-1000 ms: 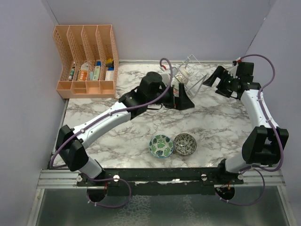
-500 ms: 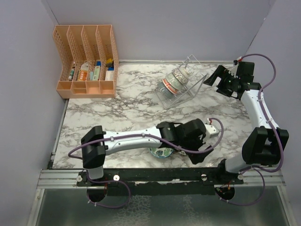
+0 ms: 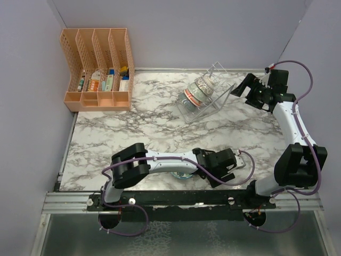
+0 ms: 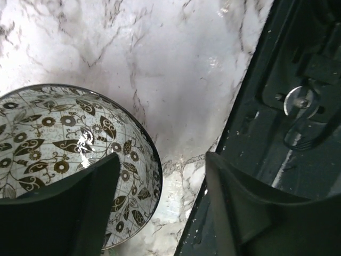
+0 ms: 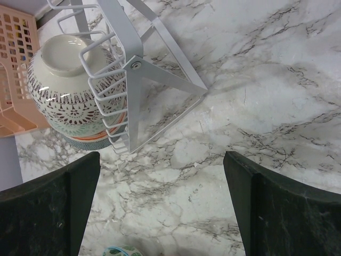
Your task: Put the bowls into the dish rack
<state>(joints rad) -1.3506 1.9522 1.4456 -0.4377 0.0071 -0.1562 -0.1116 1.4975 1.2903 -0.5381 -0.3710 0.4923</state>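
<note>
The left jaws straddle the rim of the brown-grey round bowl with leaf-and-lattice print (image 4: 64,138), one finger over its inside and one outside, apart and not yet pinching; closing should catch the wall; it sits on the white marbled tabletop (image 3: 133,128) near the front edge, beside the teal-green bowl (image 3: 183,174); the right jaws hang wide and empty by the white wire dish rack (image 5: 139,74), where patterned bowls (image 5: 64,101) stand on edge.

Two arms of white tubular links (image 3: 165,158) and bulky black joint housings (image 3: 128,161); thin mauve cables (image 3: 305,68) looping alongside; dark matte gripper fingers (image 5: 42,213); silver bolt heads (image 3: 131,201) at the bases.
</note>
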